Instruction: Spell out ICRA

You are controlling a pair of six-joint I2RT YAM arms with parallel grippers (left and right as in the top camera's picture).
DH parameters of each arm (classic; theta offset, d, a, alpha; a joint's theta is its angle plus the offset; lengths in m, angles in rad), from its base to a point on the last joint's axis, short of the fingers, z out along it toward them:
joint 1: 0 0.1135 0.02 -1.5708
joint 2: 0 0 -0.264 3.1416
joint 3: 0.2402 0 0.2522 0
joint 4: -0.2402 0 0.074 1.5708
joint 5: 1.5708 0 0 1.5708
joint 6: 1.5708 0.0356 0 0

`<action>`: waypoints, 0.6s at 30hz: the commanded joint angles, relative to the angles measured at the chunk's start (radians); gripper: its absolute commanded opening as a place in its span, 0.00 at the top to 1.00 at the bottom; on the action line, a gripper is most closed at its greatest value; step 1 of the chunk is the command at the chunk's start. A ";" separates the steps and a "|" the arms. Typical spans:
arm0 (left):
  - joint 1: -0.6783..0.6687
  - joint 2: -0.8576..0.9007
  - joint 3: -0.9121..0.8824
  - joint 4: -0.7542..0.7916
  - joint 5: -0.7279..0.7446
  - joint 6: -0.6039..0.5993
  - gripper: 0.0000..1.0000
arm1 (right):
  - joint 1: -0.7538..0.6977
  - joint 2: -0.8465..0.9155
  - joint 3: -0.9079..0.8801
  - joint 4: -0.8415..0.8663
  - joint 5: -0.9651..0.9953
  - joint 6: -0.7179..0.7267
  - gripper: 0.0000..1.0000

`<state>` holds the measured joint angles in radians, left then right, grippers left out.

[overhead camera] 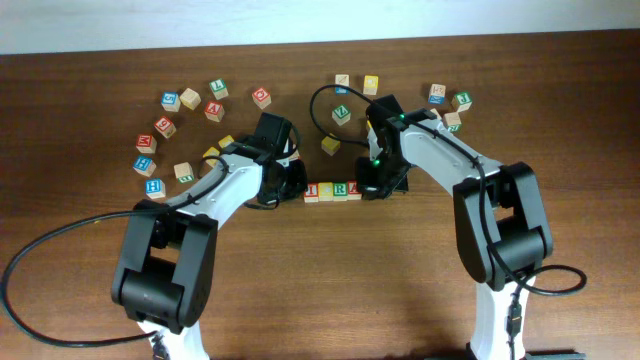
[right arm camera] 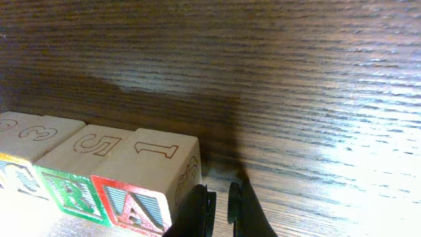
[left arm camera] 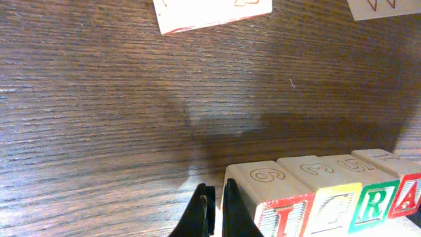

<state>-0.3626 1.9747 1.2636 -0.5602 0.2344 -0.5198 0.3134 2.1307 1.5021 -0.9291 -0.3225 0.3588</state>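
Four pale-wood cubes stand side by side in a row at the table's middle: I (overhead camera: 311, 191), C (overhead camera: 325, 190), R (overhead camera: 339, 189), A (overhead camera: 352, 189). The left wrist view shows the red I (left arm camera: 283, 210), yellow C (left arm camera: 335, 205), green R (left arm camera: 375, 201) and red A (left arm camera: 409, 194). My left gripper (left arm camera: 217, 201) is shut and empty, one finger against the I cube's outer side. Seen from the right wrist, the A (right arm camera: 141, 197) is nearest, followed by the R (right arm camera: 69, 191) and the C (right arm camera: 16, 172). My right gripper (right arm camera: 219, 199) is shut and empty, beside the A cube's outer side.
Several loose letter cubes lie in an arc behind the row: a left group (overhead camera: 190, 98), a yellow one (overhead camera: 330, 145), a right group (overhead camera: 450, 100). One cube (left arm camera: 210, 13) lies just beyond the left gripper. Both arms (overhead camera: 440, 150) flank the row; a black cable (overhead camera: 60, 240) trails at left.
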 commanded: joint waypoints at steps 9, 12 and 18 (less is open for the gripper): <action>0.006 0.001 0.025 -0.029 -0.062 0.017 1.00 | -0.007 0.019 -0.028 -0.015 0.002 -0.002 0.96; 0.006 -0.029 0.069 -0.121 -0.210 0.017 1.00 | -0.045 0.019 0.000 -0.064 0.002 -0.002 0.96; 0.065 -0.231 0.085 -0.161 -0.244 0.017 1.00 | -0.132 -0.092 0.109 -0.236 0.025 -0.029 0.96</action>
<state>-0.3447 1.8751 1.3212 -0.7040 0.0242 -0.5163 0.2070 2.1284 1.5723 -1.1408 -0.3222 0.3546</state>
